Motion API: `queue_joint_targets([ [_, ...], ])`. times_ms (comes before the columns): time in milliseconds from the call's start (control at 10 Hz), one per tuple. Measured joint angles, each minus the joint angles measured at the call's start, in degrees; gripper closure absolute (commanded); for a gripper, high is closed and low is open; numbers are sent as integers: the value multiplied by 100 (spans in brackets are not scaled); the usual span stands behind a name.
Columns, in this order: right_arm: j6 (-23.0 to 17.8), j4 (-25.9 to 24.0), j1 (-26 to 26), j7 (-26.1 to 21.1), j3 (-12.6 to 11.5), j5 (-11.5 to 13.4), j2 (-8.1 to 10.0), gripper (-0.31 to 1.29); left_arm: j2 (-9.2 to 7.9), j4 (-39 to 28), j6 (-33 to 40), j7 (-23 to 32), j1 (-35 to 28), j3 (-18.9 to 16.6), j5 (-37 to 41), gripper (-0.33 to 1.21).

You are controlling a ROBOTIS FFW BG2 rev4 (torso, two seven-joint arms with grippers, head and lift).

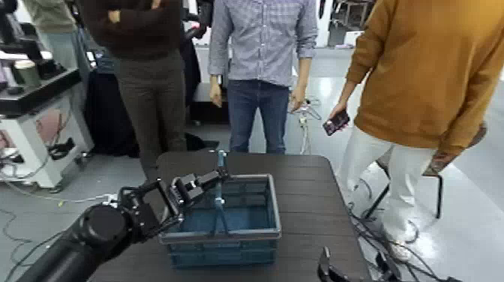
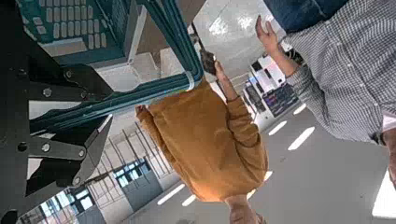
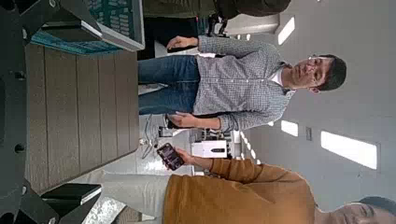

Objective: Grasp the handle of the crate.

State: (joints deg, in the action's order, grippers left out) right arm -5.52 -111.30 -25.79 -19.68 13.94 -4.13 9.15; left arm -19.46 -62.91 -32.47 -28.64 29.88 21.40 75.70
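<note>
Handle (image 1: 220,182) spans crate (image 1: 222,241) opening; people (image 1: 263,67) crowd table's (image 1: 300,217) far edge.

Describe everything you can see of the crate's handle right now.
The handle is a thin teal-blue plastic bail, standing upright over the middle of the dark blue crate on the table. A small pale mark sits midway up. The left gripper is at it; the left wrist view shows the bar between the fingers, closed on it.

We see crate (image 1: 222,221) on table (image 1: 307,202), toward the near-left part. Handle (image 1: 220,187) arches upright over crate middle. Left gripper (image 1: 212,181) sits at the handle, over the crate's left half. Right gripper (image 1: 352,271) low at table's near edge, right of crate. Three people (image 1: 262,67) stand behind table.
</note>
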Motion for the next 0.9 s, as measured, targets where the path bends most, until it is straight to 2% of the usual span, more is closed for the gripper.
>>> queue_joint_targets([
  [300,-39,-6,-21,-10,-19,0,-17,15,-101,-1439,-312,840,-932,-620,119,120],
  [500,-45,-6,-25,-17,-23,0,-18,15,-86,-2327,-576,1315,-1543,-1023,232,120],
  [700,-45,-6,-31,-28,-24,-5,-18,15,39,-2892,-919,1488,-1967,-1297,332,120],
  [900,-45,-6,-36,-48,-32,-23,-18,15,193,-3178,-1228,1545,-2310,-1479,421,120],
])
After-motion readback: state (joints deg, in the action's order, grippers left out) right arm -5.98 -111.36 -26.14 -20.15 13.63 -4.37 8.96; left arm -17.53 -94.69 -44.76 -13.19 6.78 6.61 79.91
